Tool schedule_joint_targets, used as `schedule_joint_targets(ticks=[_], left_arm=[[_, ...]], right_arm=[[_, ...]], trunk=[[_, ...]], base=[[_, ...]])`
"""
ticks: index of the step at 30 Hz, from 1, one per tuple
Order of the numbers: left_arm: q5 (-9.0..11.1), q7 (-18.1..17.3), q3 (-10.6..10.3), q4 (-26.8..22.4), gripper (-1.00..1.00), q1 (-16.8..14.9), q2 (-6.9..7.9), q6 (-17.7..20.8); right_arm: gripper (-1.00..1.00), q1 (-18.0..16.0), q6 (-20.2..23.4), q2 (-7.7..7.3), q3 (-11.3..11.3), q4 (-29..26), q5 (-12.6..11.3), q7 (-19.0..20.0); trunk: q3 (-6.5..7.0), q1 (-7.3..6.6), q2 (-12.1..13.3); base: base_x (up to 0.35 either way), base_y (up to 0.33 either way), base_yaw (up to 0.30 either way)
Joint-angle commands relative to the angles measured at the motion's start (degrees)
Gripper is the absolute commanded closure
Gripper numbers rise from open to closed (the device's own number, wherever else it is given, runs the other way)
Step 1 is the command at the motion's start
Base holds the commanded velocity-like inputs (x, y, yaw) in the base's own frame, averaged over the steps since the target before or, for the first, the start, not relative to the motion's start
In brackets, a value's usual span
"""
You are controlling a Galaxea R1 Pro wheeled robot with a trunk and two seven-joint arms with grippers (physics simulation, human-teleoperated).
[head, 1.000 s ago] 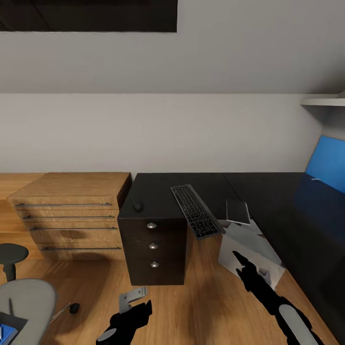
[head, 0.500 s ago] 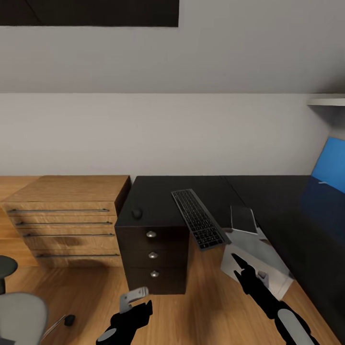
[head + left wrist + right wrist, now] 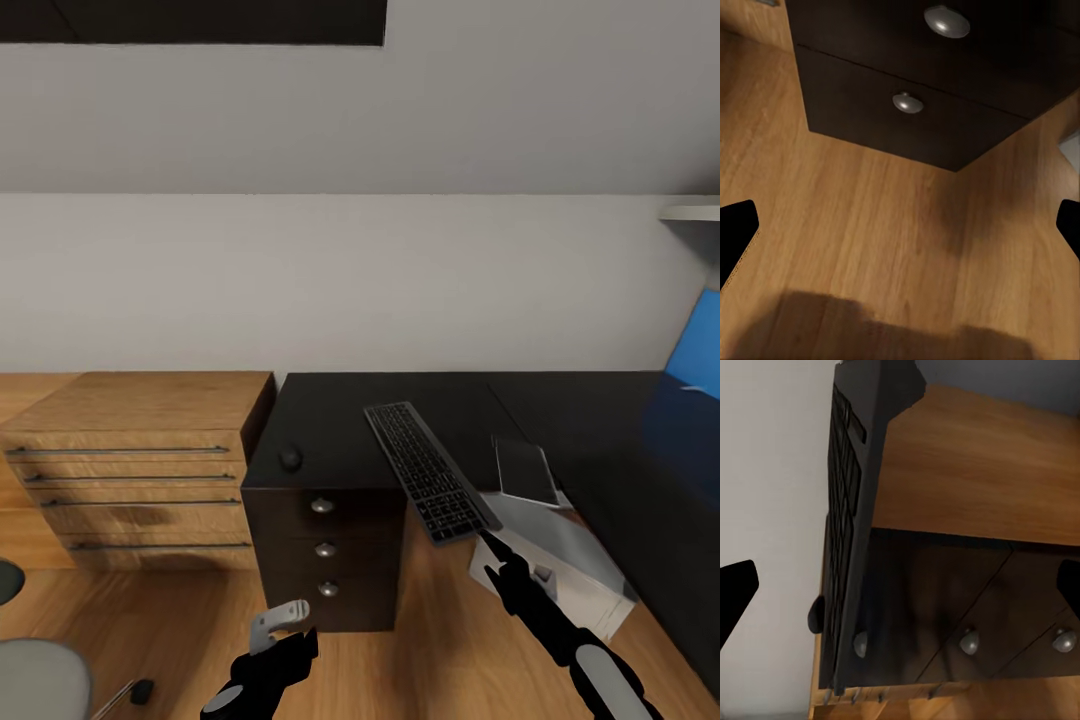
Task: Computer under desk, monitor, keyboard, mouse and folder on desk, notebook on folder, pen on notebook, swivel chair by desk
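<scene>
The black keyboard [image 3: 428,470] lies slanted on the black desk [image 3: 330,420], its near end overhanging the desk's edge; its keys and side edge fill part of the right wrist view. The small dark mouse [image 3: 290,459] sits near the desk's left edge. A thin dark notebook [image 3: 525,470] lies by the desk's inner corner, above the light grey computer [image 3: 565,565] on the floor. My right gripper [image 3: 500,562] [image 3: 900,589] is open just below the keyboard's overhanging end. My left gripper [image 3: 285,627] [image 3: 900,229] is open above the floor. The swivel chair's grey seat [image 3: 35,680] shows at the lower left.
Dark drawers with round knobs [image 3: 325,548] stand under the desk's left end. A light wooden drawer unit [image 3: 140,460] stands to their left. A blue wall panel [image 3: 700,350] and a white shelf [image 3: 690,212] are at the right. Wooden floor [image 3: 430,650] lies in front.
The whole view has shifted, so the camera has moved; the chair has slid almost out at the left. My right gripper now sits closer under the keyboard's near end.
</scene>
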Motion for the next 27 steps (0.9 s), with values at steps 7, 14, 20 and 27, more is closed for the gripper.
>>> schedule_joint_targets(ticks=[7,14,20,27], left_arm=[[0.40,0.54,-0.12,0.07,-1.00,-0.08,0.06,0.10],[0.29,0.61,-0.07,1.04,-1.00,-0.06,0.06,0.10],[0.22,0.65,-0.03,1.16,-1.00,-0.08,0.06,0.10],[0.23,0.63,-0.03,1.17,-1.00,-0.07,0.04,0.10]], right_arm=[[-1.00,-0.03,0.48,0.01,0.00,-0.01,-0.48,0.05],[-1.00,-0.03,0.48,0.01,-0.06,-0.02,-0.48,0.05],[-1.00,-0.03,0.48,0.00,-0.07,-0.01,-0.48,0.06],[-1.00,-0.03,0.48,-0.06,-0.07,-0.09,-0.48,0.06]], trunk=[[-0.06,0.02,-0.03],[-0.06,0.02,-0.03],[-0.06,0.02,-0.03],[-0.06,0.02,-0.03]], base=[[0.077,0.053,0.000],[0.134,0.029,0.000],[0.046,0.026,0.000],[0.062,0.062,0.000]])
